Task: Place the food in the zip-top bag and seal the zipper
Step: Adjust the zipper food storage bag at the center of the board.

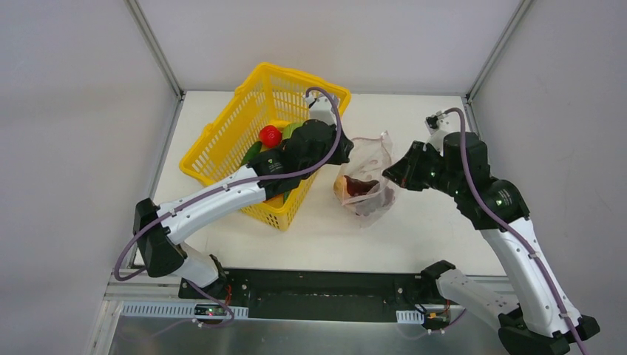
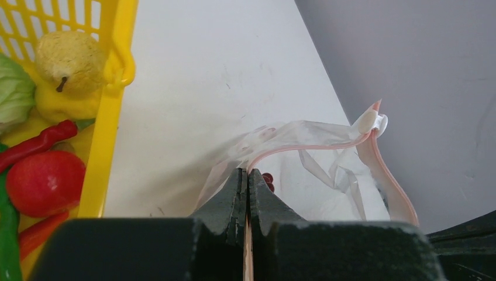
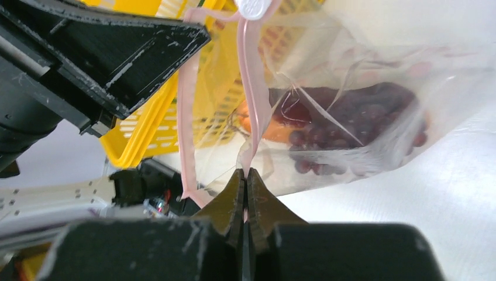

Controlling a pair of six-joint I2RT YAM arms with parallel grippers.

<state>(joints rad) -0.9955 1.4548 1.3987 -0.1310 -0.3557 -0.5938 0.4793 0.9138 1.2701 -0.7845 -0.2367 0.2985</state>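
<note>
The clear zip-top bag hangs above the table right of the basket, its mouth open and held up between my two grippers. It holds food: an orange-yellow fruit and purple grapes. My left gripper is shut on the pink zipper at the bag's left edge. My right gripper is shut on the zipper at the other side. A white slider sits at the zipper's far end. More food stays in the basket: a tomato, a yellow pear, cabbage.
The yellow lattice basket stands at the back left, under my left arm. Its rim runs close along the left of my left gripper. Grey walls close in the table on the left, the back and the right.
</note>
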